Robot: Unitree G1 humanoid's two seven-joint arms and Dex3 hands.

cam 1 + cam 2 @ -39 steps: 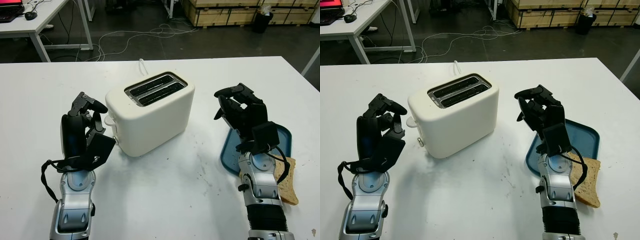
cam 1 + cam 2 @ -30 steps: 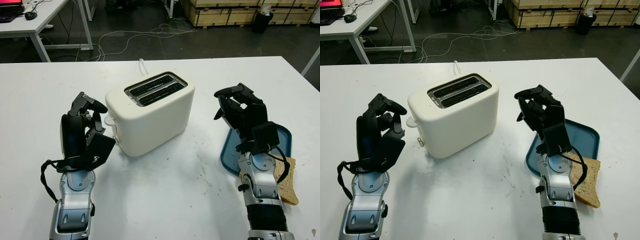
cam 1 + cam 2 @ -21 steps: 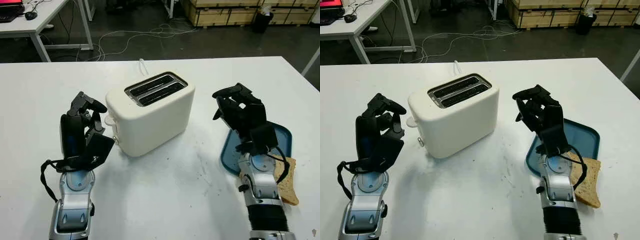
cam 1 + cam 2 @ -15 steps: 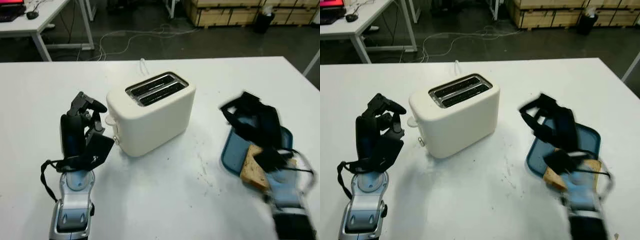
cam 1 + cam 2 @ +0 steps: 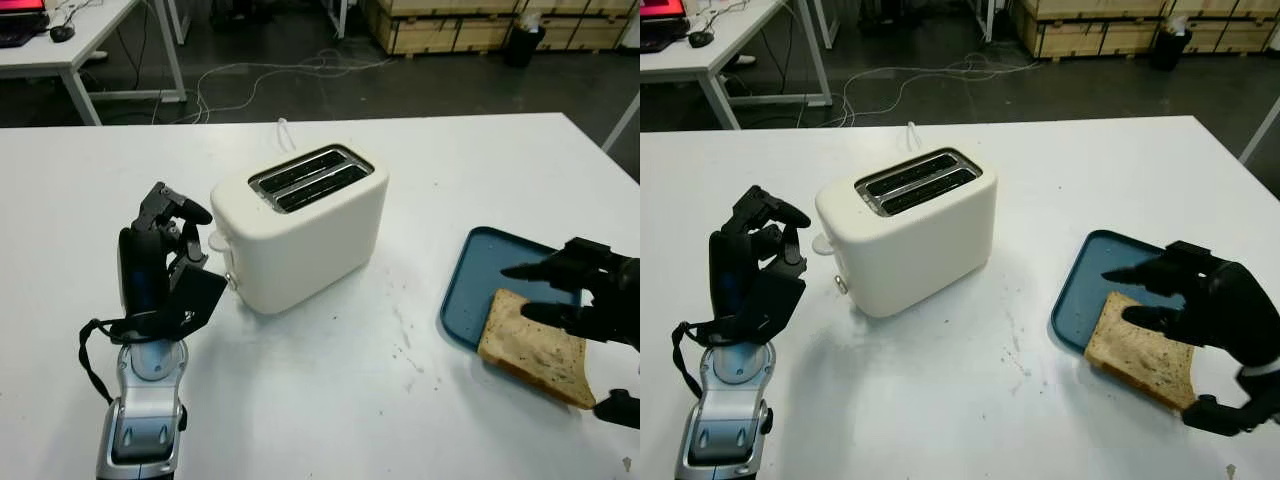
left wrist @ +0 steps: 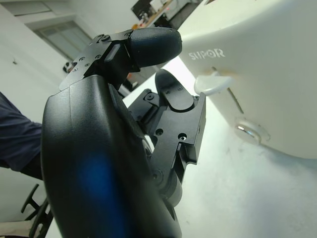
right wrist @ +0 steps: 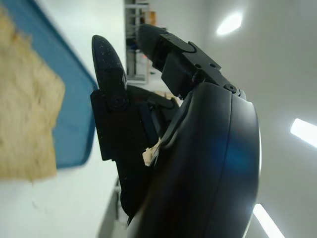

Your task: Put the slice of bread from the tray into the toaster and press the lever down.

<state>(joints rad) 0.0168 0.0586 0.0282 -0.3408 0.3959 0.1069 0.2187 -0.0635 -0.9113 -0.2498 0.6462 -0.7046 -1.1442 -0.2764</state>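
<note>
Head views: nothing done yet. I see the bread (image 5: pixel 532 346) lying partly on the tray (image 5: pixel 470 290), toaster (image 5: pixel 300 222) slots empty. My right hand (image 5: pixel 1210 310) hovers over the bread, uncurled, holding nothing.

Left wrist view: left hand (image 6: pixel 114 148) curled, empty, fingertips beside the lever (image 6: pixel 214 82), which is up.

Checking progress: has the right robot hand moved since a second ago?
Yes. The right robot hand swung right, away from the white toaster, over the bread slice.
</note>
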